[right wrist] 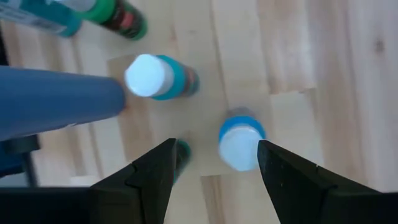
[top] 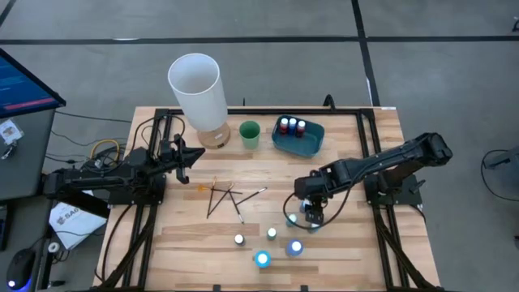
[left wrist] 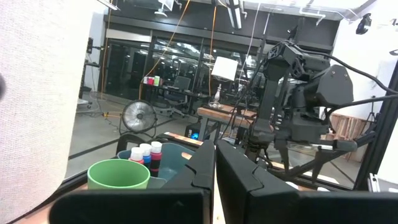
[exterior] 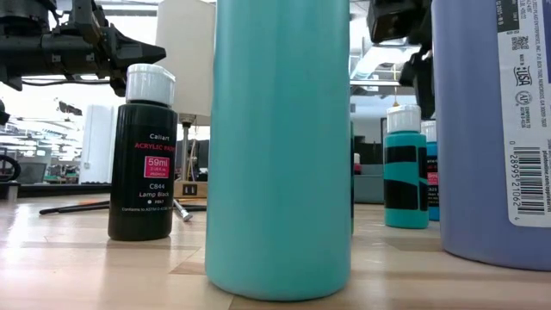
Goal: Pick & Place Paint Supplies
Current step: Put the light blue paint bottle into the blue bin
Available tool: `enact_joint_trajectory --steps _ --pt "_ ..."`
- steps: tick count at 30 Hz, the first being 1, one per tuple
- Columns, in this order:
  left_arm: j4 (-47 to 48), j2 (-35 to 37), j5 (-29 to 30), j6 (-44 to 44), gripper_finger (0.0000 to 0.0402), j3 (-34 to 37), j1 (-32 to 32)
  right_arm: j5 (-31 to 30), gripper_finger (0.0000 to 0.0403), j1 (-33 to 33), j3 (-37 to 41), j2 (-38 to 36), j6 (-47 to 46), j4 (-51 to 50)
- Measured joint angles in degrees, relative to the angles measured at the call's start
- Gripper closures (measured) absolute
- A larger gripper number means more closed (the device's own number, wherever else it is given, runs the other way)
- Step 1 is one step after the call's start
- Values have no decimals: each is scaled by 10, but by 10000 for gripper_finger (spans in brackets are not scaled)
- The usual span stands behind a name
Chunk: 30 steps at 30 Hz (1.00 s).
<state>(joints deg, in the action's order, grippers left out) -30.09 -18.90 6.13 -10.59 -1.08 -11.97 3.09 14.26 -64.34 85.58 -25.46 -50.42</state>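
Teal bottle looms closest, upright. Right gripper spread wide above white-capped blue bottle, gripping nothing. Left gripper pressed together, far side.

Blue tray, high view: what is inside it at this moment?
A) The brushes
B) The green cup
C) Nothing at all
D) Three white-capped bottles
D: in the high view three small white-capped bottles stand together in the blue tray, while the green cup sits beside it on the table and the brushes lie out on the wood.
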Motion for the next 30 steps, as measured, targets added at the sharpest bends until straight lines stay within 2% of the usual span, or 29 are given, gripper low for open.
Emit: enact_joint_trajectory --steps 5,18,30 --pt "0 0 0 0 399 0 0 -27 171 0 0 0 11 -3" --pt "0 0 0 0 399 0 0 -27 169 -1 1 0 15 -1" --pt "0 0 0 0 399 0 0 -27 169 -20 67 0 12 32"
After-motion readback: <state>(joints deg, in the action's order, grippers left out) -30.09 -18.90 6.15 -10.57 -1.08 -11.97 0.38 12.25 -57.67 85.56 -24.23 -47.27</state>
